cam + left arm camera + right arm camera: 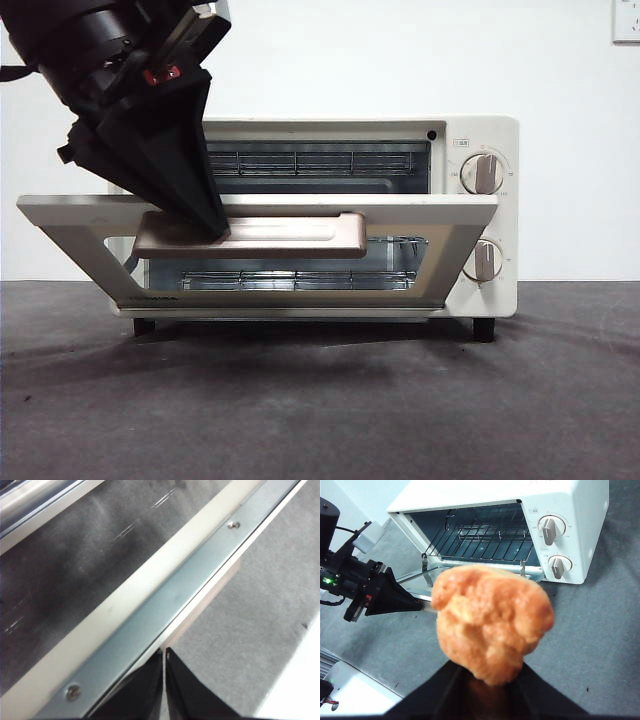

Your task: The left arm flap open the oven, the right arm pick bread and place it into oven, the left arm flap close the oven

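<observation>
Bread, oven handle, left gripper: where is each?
bread [492, 625], right wrist view, middle of its crust.
oven handle [290, 236], front view, bare face of the bar.
left gripper [218, 228], front view, tip at the handle.

A bare test bench — grey mat [320, 400], blank white wall [400, 60], lone toaster oven [480, 215].

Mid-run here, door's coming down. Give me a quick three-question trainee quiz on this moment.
1. True or false: the oven door is shut.
2. What does the right gripper hold? A) a knob B) the bread C) nothing
3. Fill in: the left gripper presses its tip on the door's ____.

Key: 1 false, the door hangs partly open. 2 B. 3 handle.
</observation>
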Controlling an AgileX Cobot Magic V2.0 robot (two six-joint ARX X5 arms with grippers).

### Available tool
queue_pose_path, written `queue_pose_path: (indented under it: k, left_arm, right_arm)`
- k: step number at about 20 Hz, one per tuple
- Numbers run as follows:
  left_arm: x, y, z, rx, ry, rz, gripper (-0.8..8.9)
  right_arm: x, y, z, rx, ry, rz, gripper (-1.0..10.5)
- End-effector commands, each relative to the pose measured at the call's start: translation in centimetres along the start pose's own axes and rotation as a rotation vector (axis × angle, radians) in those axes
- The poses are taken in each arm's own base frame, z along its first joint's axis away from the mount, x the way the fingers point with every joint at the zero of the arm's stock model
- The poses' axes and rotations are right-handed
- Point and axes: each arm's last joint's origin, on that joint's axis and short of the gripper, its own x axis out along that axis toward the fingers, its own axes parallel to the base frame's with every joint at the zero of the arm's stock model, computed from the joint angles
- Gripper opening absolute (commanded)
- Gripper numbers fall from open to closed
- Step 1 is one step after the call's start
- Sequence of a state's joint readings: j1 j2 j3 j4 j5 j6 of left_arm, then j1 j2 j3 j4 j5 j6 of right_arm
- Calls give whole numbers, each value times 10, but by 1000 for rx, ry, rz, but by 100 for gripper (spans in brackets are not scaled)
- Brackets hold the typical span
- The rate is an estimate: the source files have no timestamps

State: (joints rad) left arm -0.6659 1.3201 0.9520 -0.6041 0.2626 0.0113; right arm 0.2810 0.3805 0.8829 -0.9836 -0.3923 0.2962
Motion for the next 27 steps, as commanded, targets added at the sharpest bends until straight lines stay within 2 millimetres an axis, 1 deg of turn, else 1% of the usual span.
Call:
queue_pose_path:
  k: [1, 8, 13, 15, 17, 19, 21, 23, 24, 26, 27]
  left_arm:
    - [6, -1, 3, 9, -25, 53, 16]
    - [23, -3, -17, -6, 8, 59, 16]
    - [34, -11, -30, -15, 43, 37, 16]
    - [37, -14, -33, -7, 41, 28, 16]
    - [36, -18, -32, -1, 34, 20, 16]
    - [24, -21, -31, -6, 12, 17, 16]
    - [-1, -26, -28, -6, -46, 12, 16]
    - [-35, -33, -26, 8, -133, 5, 16]
    - [-56, -37, -26, 17, -187, 2, 16]
    - [-90, -42, -32, 8, -289, 27, 16]
    - [-104, -44, -36, 3, -328, 47, 16]
  right_arm:
    - [-3, 3, 3, 0, -19, 11, 87]
    - [-3, 3, 3, 0, -19, 11, 87]
    - [-3, 3, 3, 0, -19, 11, 87]
    - [-3, 3, 3, 0, -19, 11, 87]
    - [-3, 3, 3, 6, -19, 12, 87]
    - [-3, 3, 3, 29, -13, 24, 87]
    - [-1, 4, 4, 50, 10, 66, 87]
    - [7, 3, 8, 74, 54, 93, 87]
    - [13, 2, 11, 88, 80, 104, 87]
    - [23, 1, 19, 109, 97, 138, 87]
    - [28, 1, 23, 106, 94, 156, 87]
